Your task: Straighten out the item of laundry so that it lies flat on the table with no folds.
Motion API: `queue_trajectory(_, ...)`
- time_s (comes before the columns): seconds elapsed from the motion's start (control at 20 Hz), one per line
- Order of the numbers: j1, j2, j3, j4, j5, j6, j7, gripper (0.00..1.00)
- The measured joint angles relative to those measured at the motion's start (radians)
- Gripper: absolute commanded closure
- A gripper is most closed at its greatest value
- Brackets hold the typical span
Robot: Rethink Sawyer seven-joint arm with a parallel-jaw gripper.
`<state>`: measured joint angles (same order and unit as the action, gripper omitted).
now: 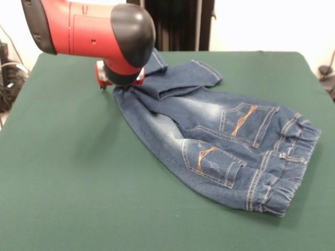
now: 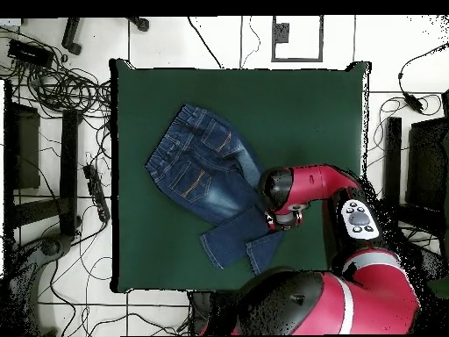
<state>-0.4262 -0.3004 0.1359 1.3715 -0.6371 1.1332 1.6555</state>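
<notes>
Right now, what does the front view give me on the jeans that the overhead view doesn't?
The front view gives a closer look at the orange stitching on the back pockets, the gathered waistband and one leg folded across the other. Only the overhead view shows both leg hems and the whole table outline. Both show the jeans still creased, with the arm's end over the leg end; the gripper is open.

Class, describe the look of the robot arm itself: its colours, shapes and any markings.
The arm has glossy red casings with rounded black joint caps. The overhead view shows a grey panel with dark buttons on its link. Its small red gripper mount peeks out below the wrist.
</notes>
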Motion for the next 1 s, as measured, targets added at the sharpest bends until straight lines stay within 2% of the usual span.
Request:
queue_trajectory(0.45,-0.003,0.001,0.004,0.0,0.0,0.0,0.0,0.0)
queue_trajectory(0.5,-0.005,0.003,0.008,0.001,0.002,0.0,0.0,1.0)
queue_trajectory(1.0,-0.004,0.008,0.016,0.003,0.006,0.01,0.0,1.0)
